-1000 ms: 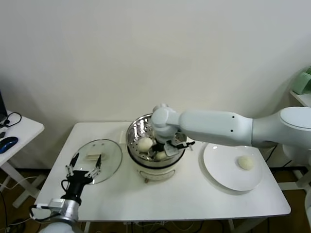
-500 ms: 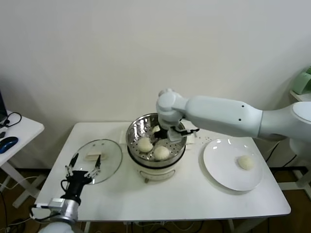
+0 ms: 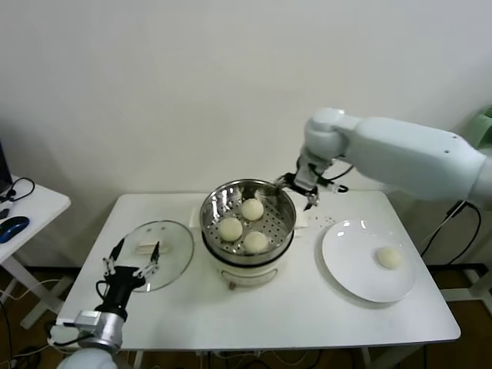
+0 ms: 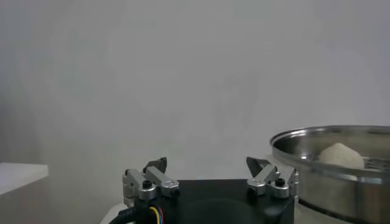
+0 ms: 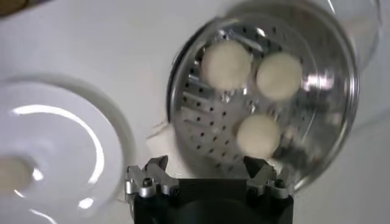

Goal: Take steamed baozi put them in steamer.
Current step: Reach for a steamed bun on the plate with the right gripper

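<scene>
Last baozi [image 3: 388, 257] sits alone on the plate [image 3: 346, 269], to the right of the steamer [image 3: 231, 204] holding three; right gripper [image 3: 305, 188], empty and spread wide above the steamer's far-right rim, is nearer; left gripper [image 3: 131, 261] parked open.

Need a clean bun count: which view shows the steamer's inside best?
Right wrist view: looks almost straight down into the steamer, three baozi unobstructed. Head view shows the steamer obliquely, three baozi visible. Left wrist view catches only the rim and one bun top.

Three baozi [image 3: 243, 224] in steamer [image 3: 215, 201] (fourth [image 3: 388, 257] on right plate [image 3: 346, 269]).
</scene>
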